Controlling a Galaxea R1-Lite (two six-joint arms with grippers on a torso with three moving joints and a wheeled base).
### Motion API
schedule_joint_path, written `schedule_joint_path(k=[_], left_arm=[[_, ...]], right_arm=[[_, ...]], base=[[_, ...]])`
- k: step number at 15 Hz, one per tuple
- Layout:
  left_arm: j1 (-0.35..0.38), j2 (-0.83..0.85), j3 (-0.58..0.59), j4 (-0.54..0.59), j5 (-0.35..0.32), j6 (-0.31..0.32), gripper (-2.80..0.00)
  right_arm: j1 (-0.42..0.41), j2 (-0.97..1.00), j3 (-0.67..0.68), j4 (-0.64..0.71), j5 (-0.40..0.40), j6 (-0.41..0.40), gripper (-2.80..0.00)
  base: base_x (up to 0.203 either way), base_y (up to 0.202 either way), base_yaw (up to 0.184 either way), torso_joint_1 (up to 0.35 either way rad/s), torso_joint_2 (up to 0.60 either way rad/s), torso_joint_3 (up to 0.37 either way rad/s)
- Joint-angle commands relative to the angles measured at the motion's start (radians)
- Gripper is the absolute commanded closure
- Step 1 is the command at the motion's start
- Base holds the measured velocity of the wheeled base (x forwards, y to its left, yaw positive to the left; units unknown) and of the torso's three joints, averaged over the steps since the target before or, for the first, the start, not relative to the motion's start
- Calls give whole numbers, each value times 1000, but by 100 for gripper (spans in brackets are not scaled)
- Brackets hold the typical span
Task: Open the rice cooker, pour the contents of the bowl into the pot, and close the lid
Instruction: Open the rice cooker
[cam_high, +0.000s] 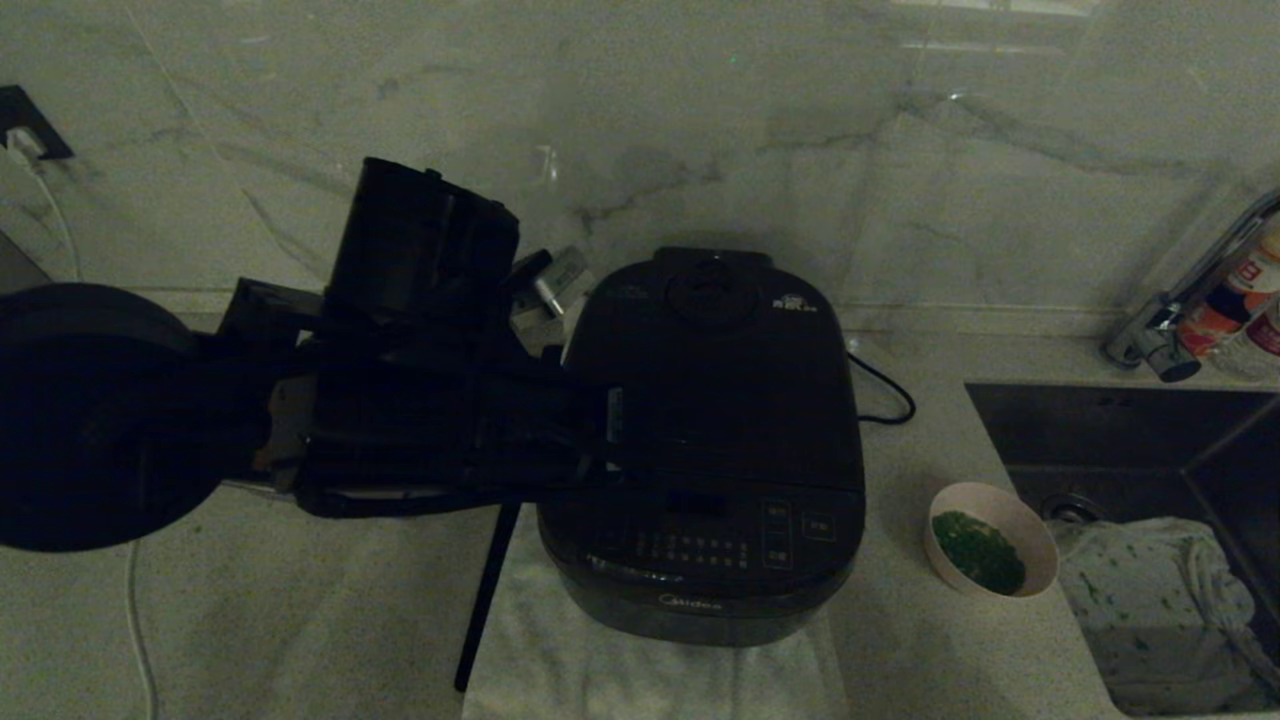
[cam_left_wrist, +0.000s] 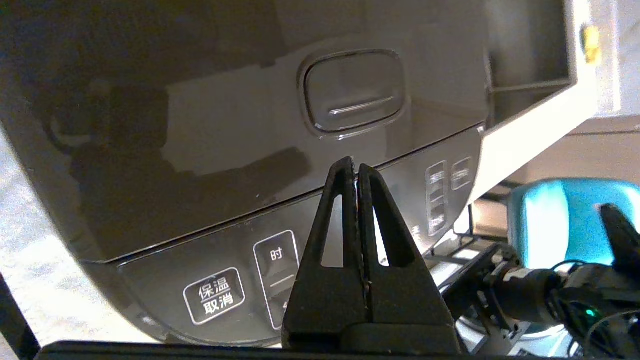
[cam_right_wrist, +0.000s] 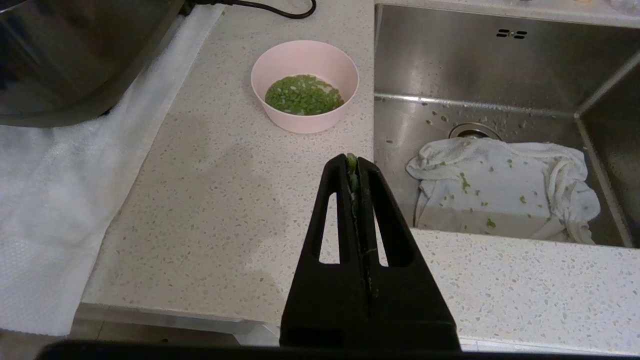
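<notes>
My left gripper (cam_left_wrist: 356, 167), fingers pressed together, points just below the release button (cam_left_wrist: 353, 92) of the shut rice cooker (cam_high: 715, 440); a low press would miss. The bowl (cam_high: 990, 540) sits right of it by the sink (cam_high: 1120, 430). My right gripper (cam_right_wrist: 354, 162), closed, hangs near the counter edge.

The rice cooker (cam_high: 705, 450) carries the brand "Midea" low on its front, at 6 o'clock below the button panel (cam_high: 715, 535) in the head view. In the left wrist view one panel button (cam_left_wrist: 214, 296) reads "保温 取消"; the button (cam_left_wrist: 278, 277) beside it starts with "时". The lid's small white print is too faint to read.
</notes>
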Motion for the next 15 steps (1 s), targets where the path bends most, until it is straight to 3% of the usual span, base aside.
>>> schedule_joint_path(k=[1,4,15], left_arm=[[-2,31,-1,-14,1,-2,0],[-2,43,9,-69,13,-4,0],[-2,37,-14,-87,16,-34,0]], right_arm=[[0,-1,1,0,0,0,0],[0,-1,-1,0,0,0,0],[0,-1,-1,0,0,0,0]], base=[[0,0,0,0,0,0],[0,0,0,0,0,0],[0,0,0,0,0,0]])
